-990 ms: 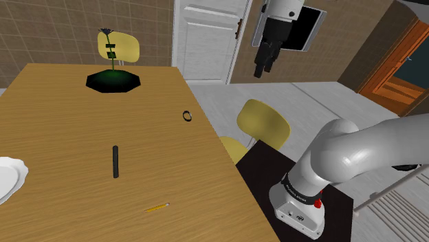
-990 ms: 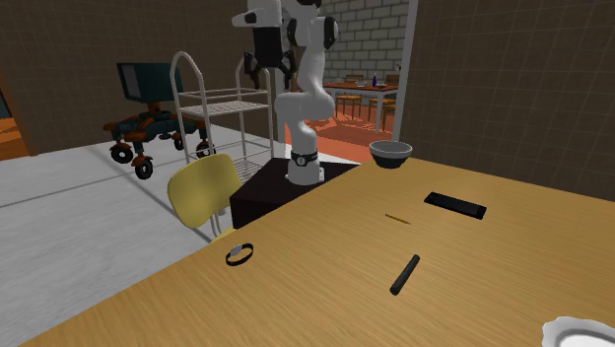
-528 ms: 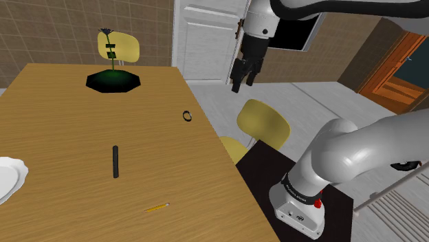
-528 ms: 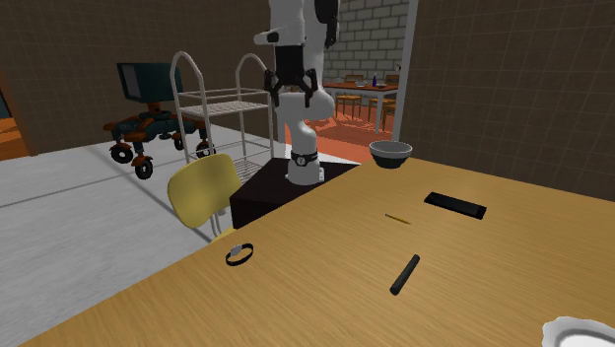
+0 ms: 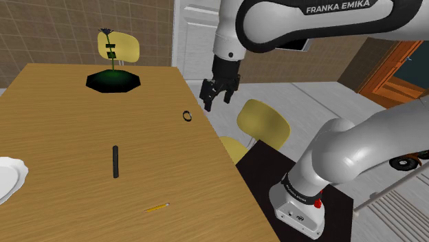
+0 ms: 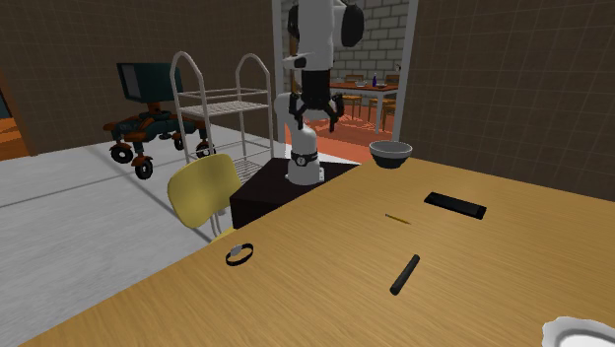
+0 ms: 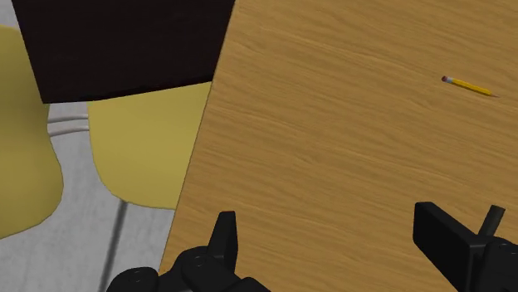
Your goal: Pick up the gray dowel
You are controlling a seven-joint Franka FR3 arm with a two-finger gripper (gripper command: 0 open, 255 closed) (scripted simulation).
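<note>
The dark gray dowel [image 5: 115, 161] lies flat on the wooden table [image 5: 62, 124], in the middle of its near half; in the second exterior view the dowel [image 6: 404, 274] lies near the front. My gripper [image 5: 214, 98] hangs open in the air beside the table's edge, above the yellow chair, far from the dowel. The gripper [image 6: 315, 110] points downward with its fingers spread. In the wrist view the gripper [image 7: 332, 240] holds nothing, and its fingers [image 7: 224, 236] stand wide apart over the table's edge.
A yellow pencil [image 5: 157, 206] and a small dark ring [image 5: 187, 115] lie on the table. A black mat with a plant [image 5: 113, 80] sits at the far end, a white plate [image 5: 7, 177] at the shoulder view's left. A yellow chair [image 5: 265, 124] stands beside the black stand [image 7: 124, 41].
The arm has swung down and toward the shoulder view's left, from up by the door to just beside the table's edge. The fingers stayed open.
</note>
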